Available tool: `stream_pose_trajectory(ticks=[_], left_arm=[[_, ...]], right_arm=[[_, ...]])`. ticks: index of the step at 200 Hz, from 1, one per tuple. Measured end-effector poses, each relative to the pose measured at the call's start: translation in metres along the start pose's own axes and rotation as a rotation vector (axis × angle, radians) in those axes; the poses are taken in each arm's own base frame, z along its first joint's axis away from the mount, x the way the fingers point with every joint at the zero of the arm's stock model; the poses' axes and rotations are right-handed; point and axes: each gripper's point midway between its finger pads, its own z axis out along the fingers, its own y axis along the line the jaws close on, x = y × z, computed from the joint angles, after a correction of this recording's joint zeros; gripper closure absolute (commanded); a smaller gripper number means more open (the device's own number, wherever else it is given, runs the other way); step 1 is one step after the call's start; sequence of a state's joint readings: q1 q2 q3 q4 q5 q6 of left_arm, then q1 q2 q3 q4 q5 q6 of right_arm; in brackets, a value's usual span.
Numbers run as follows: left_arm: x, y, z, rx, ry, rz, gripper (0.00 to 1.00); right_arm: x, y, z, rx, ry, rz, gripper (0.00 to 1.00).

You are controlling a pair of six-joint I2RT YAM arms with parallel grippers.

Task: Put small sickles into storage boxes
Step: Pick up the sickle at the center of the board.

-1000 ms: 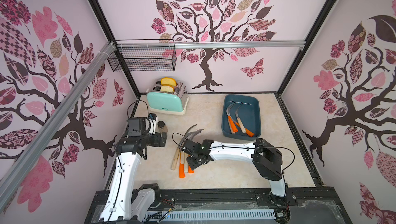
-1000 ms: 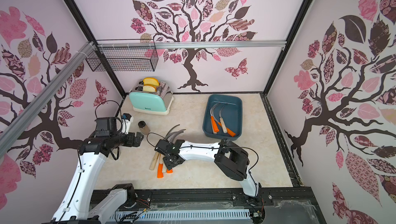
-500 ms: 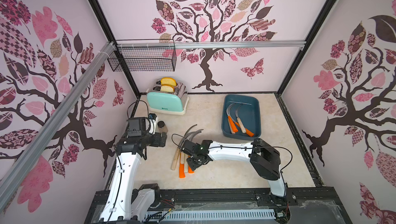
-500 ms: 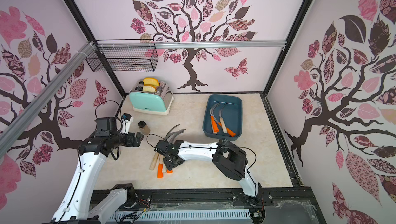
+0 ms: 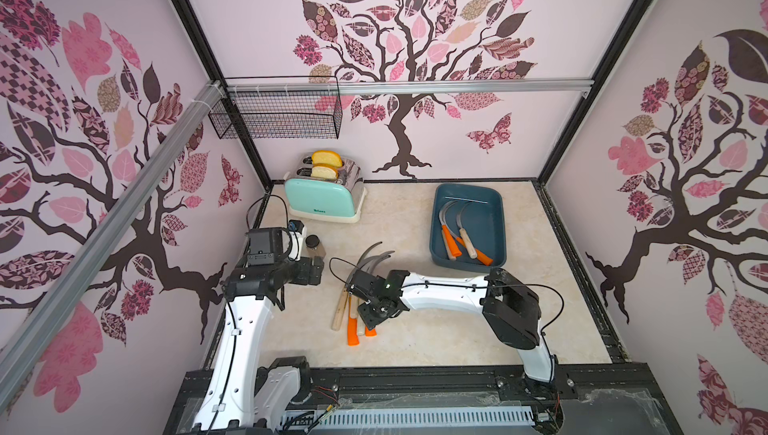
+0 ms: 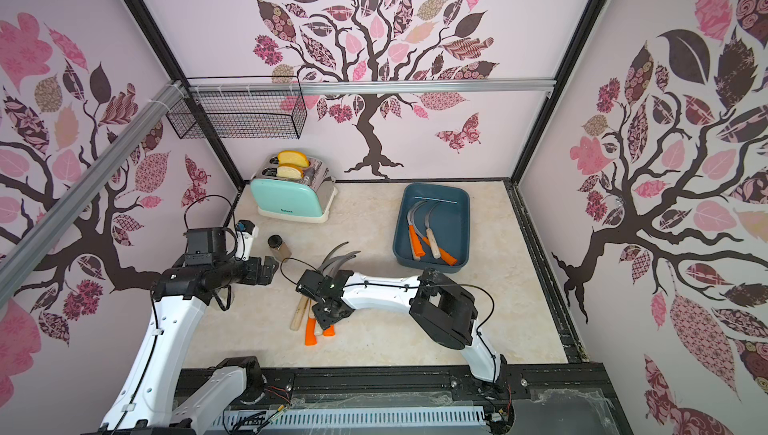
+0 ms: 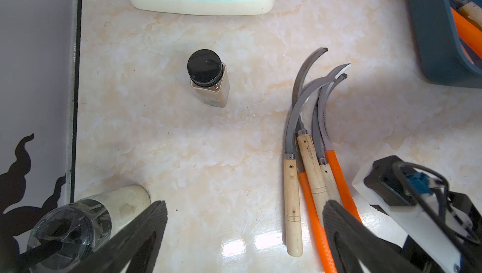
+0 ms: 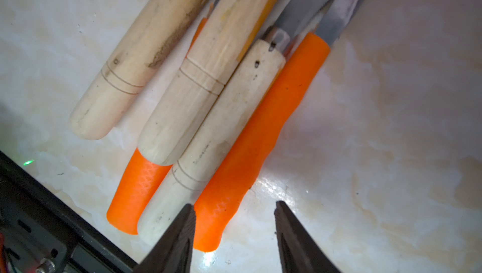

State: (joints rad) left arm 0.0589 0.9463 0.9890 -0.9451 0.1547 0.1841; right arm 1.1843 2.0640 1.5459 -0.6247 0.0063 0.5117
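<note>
At the far right corner of the counter (image 5: 415, 221), the tray (image 5: 485, 223) holds four sickles (image 5: 455, 237). Five more lie in a pile (image 7: 311, 167) near the front edge. The half-open right claw (image 8: 234, 206) straddles one orange handle (image 8: 260, 133) without gripping it. The left claw (image 7: 243, 203) is wide open and empty.

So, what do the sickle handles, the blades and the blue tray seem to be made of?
The pale round sickle handles look like bare wood: grain, turned grooves, stains. The bright orange sickle handles seem matte plastic or rubber, faintly mesh-textured. The curved grey sickle blades look like dull metal. The dark teal-blue rectangular tray seems smooth moulded plastic, with rounded corners.
</note>
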Motion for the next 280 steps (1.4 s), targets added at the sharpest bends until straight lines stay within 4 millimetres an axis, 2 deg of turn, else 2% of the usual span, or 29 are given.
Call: stream_pose_trajectory(ticks=[167, 280], left_arm=[[-0.003, 0.001, 0.000, -0.003, -0.014, 0.002, 0.02], [-0.004, 0.000, -0.001, -0.004, -0.019, 0.003, 0.02]], right_arm=[[0.003, 0.000, 0.015, 0.047, 0.040, -0.013, 0.47], [0.022, -0.026, 0.017, 0.152, 0.073, -0.030, 0.49]])
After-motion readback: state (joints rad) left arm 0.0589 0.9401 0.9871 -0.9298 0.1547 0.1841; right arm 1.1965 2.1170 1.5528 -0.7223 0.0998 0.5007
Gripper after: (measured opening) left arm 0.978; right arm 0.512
